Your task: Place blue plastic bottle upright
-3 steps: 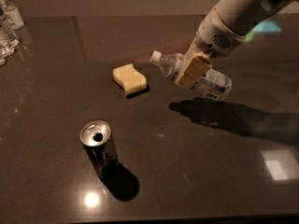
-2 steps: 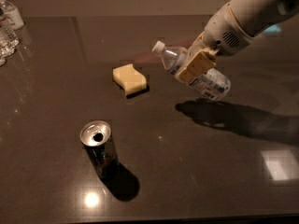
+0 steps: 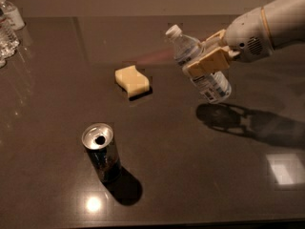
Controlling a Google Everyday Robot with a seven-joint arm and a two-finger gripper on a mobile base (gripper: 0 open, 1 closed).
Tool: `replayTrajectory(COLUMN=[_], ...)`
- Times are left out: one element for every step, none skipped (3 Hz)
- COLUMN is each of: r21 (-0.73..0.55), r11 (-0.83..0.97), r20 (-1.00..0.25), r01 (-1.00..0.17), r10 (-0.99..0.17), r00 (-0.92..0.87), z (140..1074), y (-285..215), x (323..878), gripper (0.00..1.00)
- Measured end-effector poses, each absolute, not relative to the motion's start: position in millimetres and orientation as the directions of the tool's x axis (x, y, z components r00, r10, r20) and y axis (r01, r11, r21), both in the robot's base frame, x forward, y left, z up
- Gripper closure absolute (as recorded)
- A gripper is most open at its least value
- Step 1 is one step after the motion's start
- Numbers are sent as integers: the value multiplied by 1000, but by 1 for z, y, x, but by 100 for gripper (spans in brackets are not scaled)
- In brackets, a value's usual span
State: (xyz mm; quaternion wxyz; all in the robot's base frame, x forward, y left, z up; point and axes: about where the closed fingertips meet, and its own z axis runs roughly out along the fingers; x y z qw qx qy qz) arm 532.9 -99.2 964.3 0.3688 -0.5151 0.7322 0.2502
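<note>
Over table [image 3: 190,185], right: gripper [image 3: 204,64], fingers [image 3: 214,60] clamped on blue plastic bottle [image 3: 213,87] mid-body, for pivoting.
Bottle: tilted, prob. airborne.

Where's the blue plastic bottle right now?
Upper right of the camera view: the blue plastic bottle hangs tilted above the table in the gripper, right of the yellow sponge.

Nothing here can be read: the label on the blue plastic bottle [image 3: 214,86] is illegible. The claw [image 3: 206,63] grips that bottle above the counter [image 3: 200,185], far right.
</note>
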Motion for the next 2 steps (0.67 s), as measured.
replayTrajectory(r21=[-2,5], r11=[349,348], r20=[-869,-919], r01=[-937,-938], r10=[-465,-368], r00=[-171,-142], z=[969,972], y=[-105,-111], x=[532,528], gripper=[100,100])
